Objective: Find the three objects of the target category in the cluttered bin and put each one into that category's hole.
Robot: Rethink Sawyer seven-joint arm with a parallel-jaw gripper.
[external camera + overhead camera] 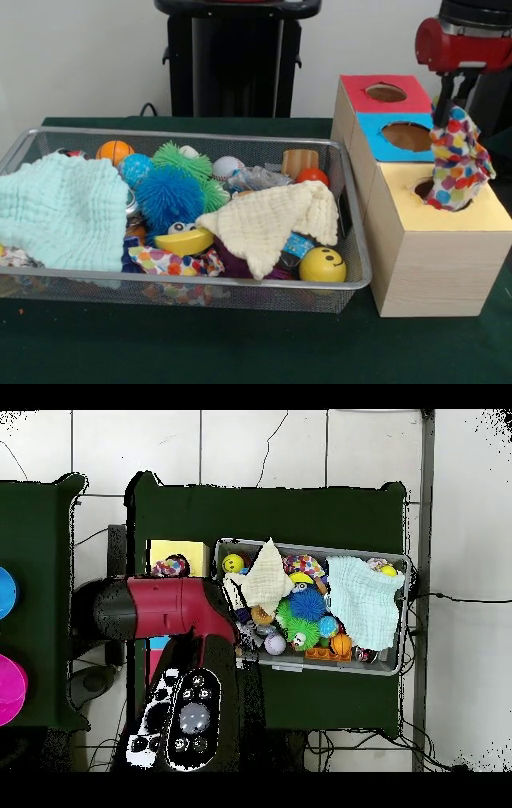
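Observation:
My gripper is shut on the top of a dotted fabric piece, above the pale wooden box. The fabric hangs down with its lower end in the round hole of the yellow top. In the overhead view the same piece lies on the yellow top, and the arm hides the gripper. The wire mesh bin stands beside the box. A second dotted piece lies at the bin's front, partly under toys; it also shows in the overhead view.
The bin holds a mint-green cloth, a cream cloth, a blue spiky ball, a yellow smiley ball and several small balls. The box's blue-topped hole and red-topped hole lie behind the yellow one.

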